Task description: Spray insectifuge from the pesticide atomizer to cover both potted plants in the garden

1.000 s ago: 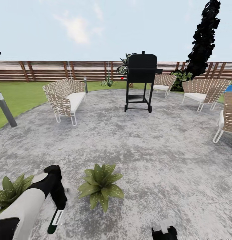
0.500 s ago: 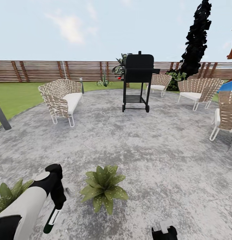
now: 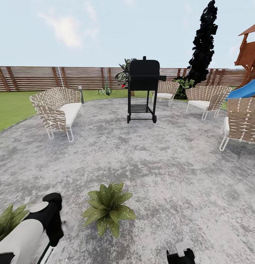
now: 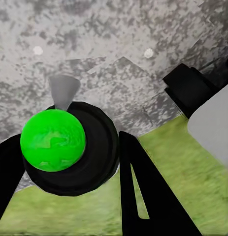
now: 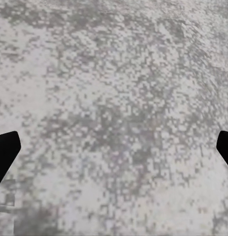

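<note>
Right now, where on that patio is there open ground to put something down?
The widest bare patch of paving lies between the black grill, the right-hand chairs and the nearer potted plant. It is crowded at the lower left, where the left arm with the spray bottle hangs between both plants.

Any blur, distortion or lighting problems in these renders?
Head view: even, flat daylight, wide-angle bowing of the brown slatted fence; the dark cone-shaped tree renders nearly black. Left wrist view: the green-bottomed spray bottle is close and soft-edged. Right wrist view: speckled grey paving looks coarse and pixelated.
</note>
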